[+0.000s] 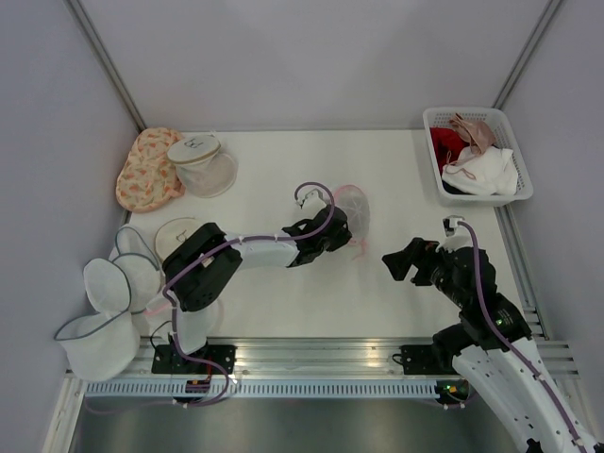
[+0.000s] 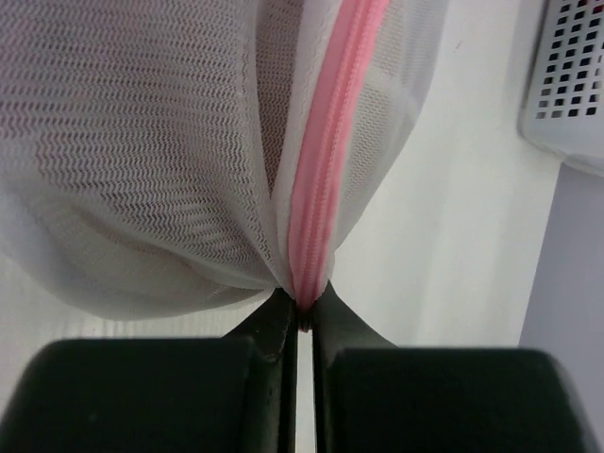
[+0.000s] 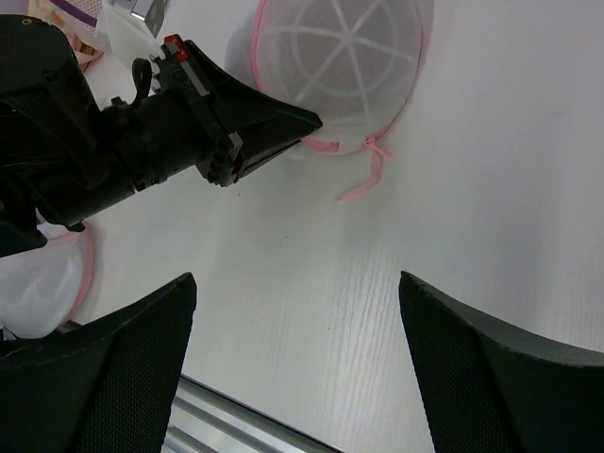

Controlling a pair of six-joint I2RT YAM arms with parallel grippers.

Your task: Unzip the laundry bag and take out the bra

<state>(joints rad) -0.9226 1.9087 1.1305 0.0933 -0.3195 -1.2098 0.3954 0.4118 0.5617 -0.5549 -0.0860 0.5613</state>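
- Step in hand: the opening grasp for the unzip; judging by the closed band, none of the zip is undone and no bra is out of the bag
- The laundry bag [image 1: 351, 209] lies near the middle of the table [image 1: 396, 170], its spoke-like ribs turned toward the right arm, well apart from the white basket [image 1: 517, 193] at the far right corner
- The left gripper [image 2: 302, 316] is pinched almost flat on the bag's near edge, just where the pink zip band [image 2: 326, 170] runs down to the fingertips; a small dark bit sits between the tips, and whether that is the zip pull cannot be told
- The right gripper [image 1: 401, 262] hangs spread wide and holds nothing, near the bag's right side but apart from it; a loose pink tab [image 3: 363, 175] trails from the rim onto the table
- What lies inside the mesh is too unclear to name
- Next move, as a judgement: one hand must anchor the bag while the other draws the slider along the curved band, so the right gripper would need to come in and take the rim or mesh opposite the left pinch
- Risk: if the left pinch holds only tape and mesh rather than the pull, a tug would drag the whole soft bag and open nothing
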